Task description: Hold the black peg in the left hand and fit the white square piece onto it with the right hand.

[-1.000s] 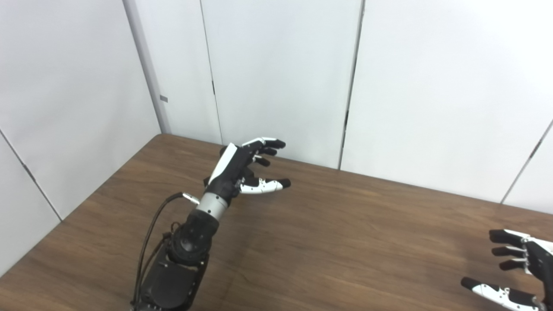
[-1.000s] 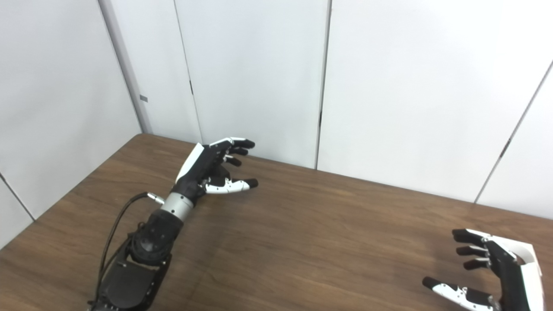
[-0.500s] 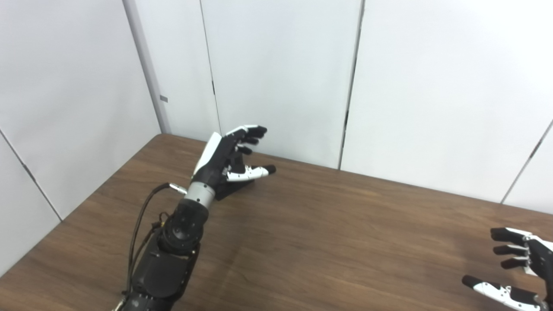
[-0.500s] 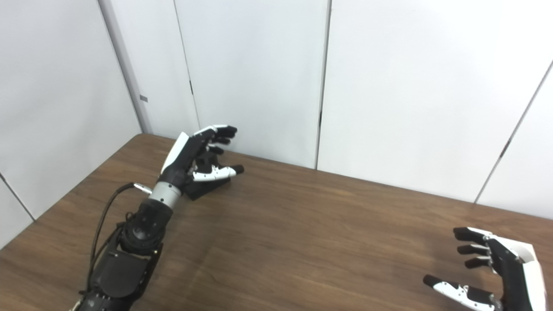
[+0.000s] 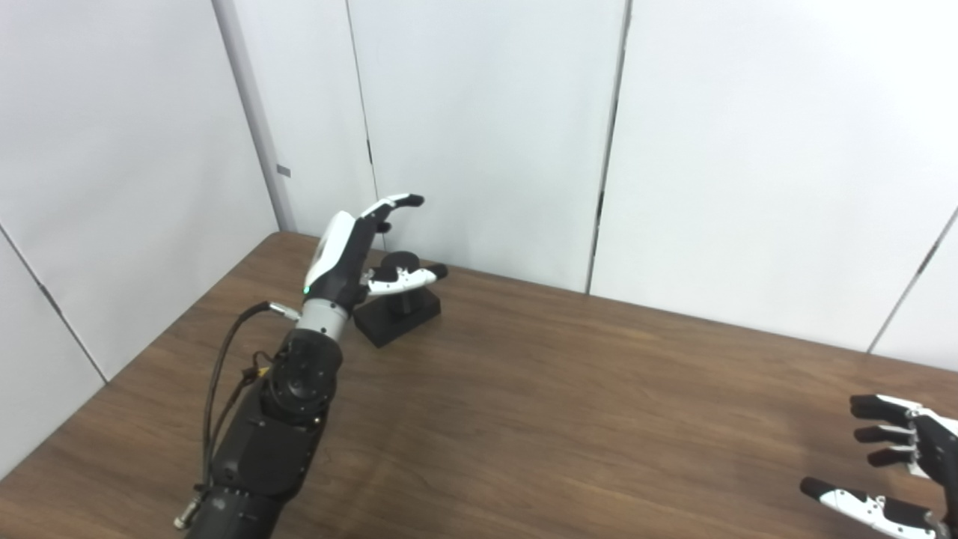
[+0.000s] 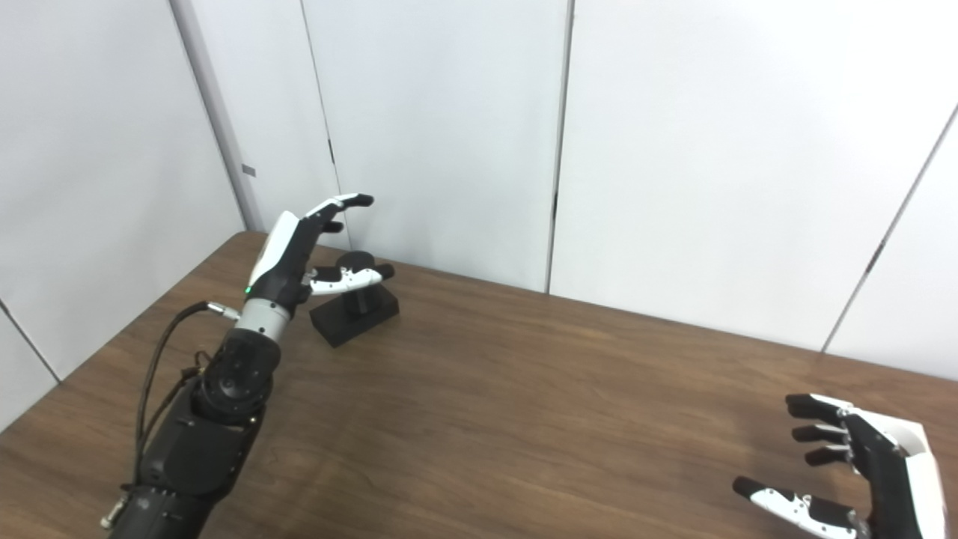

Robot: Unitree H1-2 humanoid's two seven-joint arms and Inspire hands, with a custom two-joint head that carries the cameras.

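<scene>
Reaching for: I had the left robot hand (image 5: 352, 251) poised at the black peg (image 5: 404, 281), fingers spread, holding nothing.
Peg place: it stood on its square black base on the bench (image 5: 569, 404), toward the far left corner near the wall panels (image 5: 486, 135).
Peg axis: upright, short stem with a round cap.
Key relation: the peg lay just to the right of the left palm, the thumb crossing in front of the stem, the fingers arched above the cap; I judged contact not yet made.
Nearer hand: the left by far.
Right robot hand (image 6: 861, 471): well apart from the peg, open, empty.
White square piece: I could see part of it behind the right hand.
Obstacles: none near the peg.
</scene>
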